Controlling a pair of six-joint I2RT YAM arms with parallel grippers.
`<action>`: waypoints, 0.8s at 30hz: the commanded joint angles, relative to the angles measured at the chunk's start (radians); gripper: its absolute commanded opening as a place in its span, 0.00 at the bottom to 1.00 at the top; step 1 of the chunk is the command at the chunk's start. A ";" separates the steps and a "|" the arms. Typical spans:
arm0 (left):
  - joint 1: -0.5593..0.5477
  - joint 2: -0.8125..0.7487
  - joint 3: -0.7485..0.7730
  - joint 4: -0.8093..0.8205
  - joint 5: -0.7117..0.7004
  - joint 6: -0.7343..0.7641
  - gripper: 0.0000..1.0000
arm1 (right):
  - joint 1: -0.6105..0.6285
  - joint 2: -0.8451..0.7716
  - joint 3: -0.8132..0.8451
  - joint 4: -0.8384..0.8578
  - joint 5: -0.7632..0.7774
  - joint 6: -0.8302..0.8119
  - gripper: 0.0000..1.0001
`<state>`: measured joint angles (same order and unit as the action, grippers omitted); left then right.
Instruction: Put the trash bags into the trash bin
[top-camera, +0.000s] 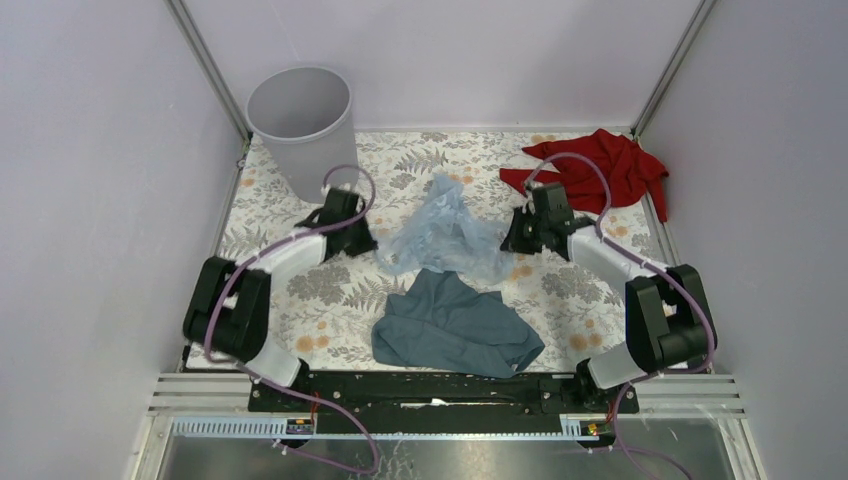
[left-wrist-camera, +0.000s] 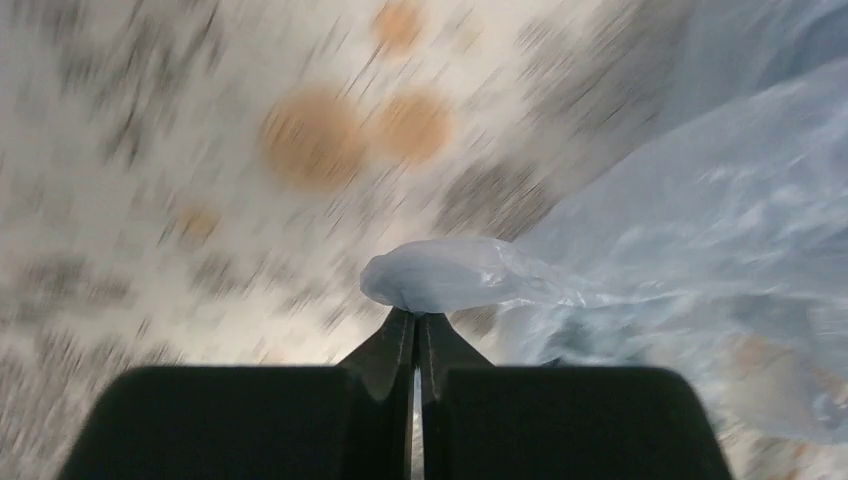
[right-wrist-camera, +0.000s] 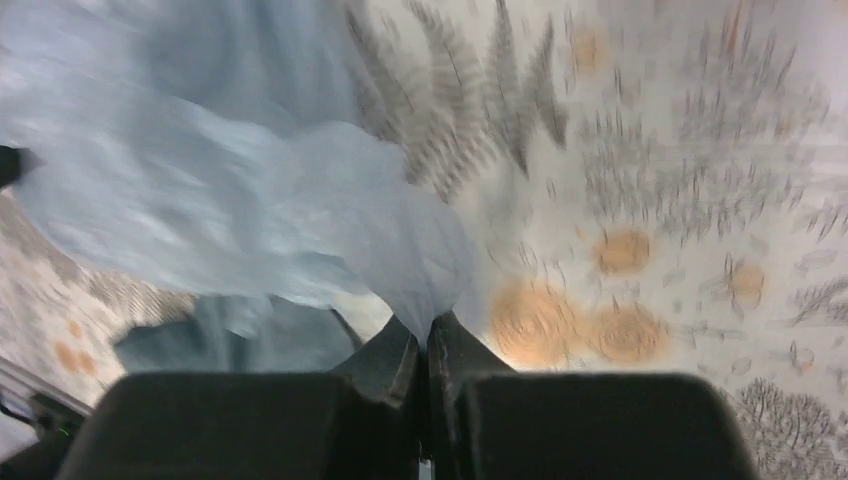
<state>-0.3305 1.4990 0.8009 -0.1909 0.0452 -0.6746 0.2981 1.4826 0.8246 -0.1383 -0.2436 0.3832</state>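
The pale-blue translucent trash bag hangs crumpled between both grippers over the middle of the floral table. My left gripper is shut on the bag's left edge; in the left wrist view the jaws pinch a rounded fold of the bag. My right gripper is shut on the bag's right edge; in the right wrist view the gripper pinches the plastic. The light-grey round trash bin stands upright at the far left corner, behind the left gripper.
A slate-blue cloth lies at the near middle, partly under the bag. A red cloth lies at the far right behind the right arm. Grey walls close in the table on three sides.
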 joint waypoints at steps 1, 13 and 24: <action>-0.006 0.121 0.475 -0.065 0.005 0.067 0.00 | -0.008 0.089 0.392 -0.119 0.070 0.048 0.00; -0.312 -0.293 0.472 0.330 -0.330 0.404 0.00 | 0.074 -0.323 0.466 0.281 0.019 -0.180 0.07; -0.174 -0.096 0.436 0.028 -0.074 0.153 0.00 | 0.076 -0.170 0.300 0.052 0.143 -0.085 0.00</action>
<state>-0.5041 1.5291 1.1149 -0.1120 -0.1345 -0.5003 0.3748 1.4075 0.9703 0.0463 -0.1417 0.3016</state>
